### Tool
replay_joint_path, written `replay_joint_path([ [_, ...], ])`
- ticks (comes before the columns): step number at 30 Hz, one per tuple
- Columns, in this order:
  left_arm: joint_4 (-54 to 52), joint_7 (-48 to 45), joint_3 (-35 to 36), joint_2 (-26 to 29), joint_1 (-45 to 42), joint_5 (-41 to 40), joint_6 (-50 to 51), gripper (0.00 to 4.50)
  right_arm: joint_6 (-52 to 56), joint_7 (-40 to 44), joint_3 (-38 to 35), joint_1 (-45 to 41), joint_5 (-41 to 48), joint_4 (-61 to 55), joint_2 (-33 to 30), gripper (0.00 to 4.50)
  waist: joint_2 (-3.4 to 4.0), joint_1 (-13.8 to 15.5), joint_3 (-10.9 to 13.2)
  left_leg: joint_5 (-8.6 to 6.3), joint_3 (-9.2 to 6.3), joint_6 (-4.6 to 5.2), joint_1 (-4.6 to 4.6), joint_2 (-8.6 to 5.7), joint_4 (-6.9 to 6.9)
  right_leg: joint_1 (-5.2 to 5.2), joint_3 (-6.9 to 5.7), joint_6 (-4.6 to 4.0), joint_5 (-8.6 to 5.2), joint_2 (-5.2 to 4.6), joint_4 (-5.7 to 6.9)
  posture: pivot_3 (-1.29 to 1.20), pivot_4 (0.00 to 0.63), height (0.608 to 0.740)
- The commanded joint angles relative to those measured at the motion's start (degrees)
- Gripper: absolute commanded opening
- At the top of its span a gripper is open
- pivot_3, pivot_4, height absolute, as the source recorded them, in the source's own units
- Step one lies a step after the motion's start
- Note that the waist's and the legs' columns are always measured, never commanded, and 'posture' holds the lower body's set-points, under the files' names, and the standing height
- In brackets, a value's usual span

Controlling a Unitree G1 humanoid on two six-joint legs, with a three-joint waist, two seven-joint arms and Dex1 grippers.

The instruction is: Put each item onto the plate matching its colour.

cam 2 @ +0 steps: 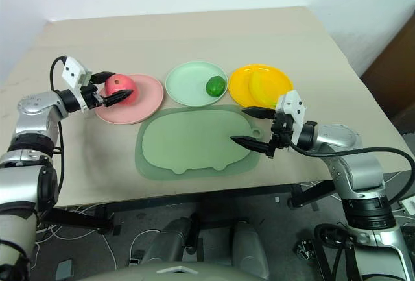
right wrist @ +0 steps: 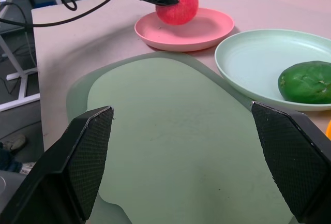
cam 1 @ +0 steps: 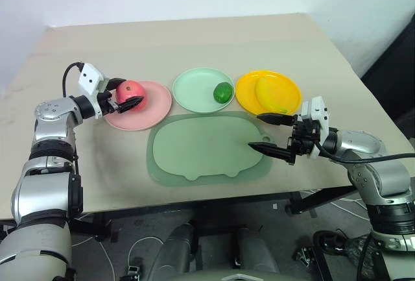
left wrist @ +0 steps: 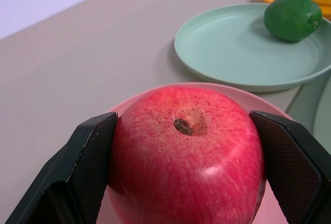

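My left gripper (cam 1: 132, 93) is shut on the red-pink apple (cam 1: 128, 89), one finger against each side of it (left wrist: 186, 151). It holds the apple over the left part of the pink plate (cam 1: 154, 108); whether the apple rests on the plate I cannot tell. On the right side of the mint green plate (cam 1: 193, 89) lies the dark green fruit (cam 1: 223, 91). The yellow banana (cam 1: 270, 93) lies on the yellow-orange plate (cam 1: 288, 85). My right gripper (cam 1: 254, 131) stands open and empty over the right edge of the mat, pointing left.
A large green pig-shaped mat (cam 1: 201, 148) lies in front of the three plates, near the table's front edge (cam 1: 194, 198). The beige tabletop stretches behind the plates to the wall.
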Motion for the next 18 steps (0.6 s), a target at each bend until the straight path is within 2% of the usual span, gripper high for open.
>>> replay_joint_path([
  [1,0.47,0.64,0.84,0.01,-1.21,0.69,-1.66,4.16,-1.08,-0.48,-0.78,-0.5,0.14,-0.65,0.48,4.5,0.0,-0.01,0.0,0.0,0.0,0.01,0.0,0.0,0.0,0.01,0.0,0.0,0.0,0.0,0.01,0.0,0.15,0.737],
  [18,-0.33,-2.58,2.7,0.01,-1.24,-0.17,1.08,4.16,-1.82,-0.66,-0.38,-1.99,-0.43,1.35,1.11,4.5,0.0,-0.04,0.0,-0.04,-0.01,-0.06,-0.02,0.0,0.39,-0.04,0.0,0.0,0.0,0.01,0.35,0.0,0.15,0.737],
])
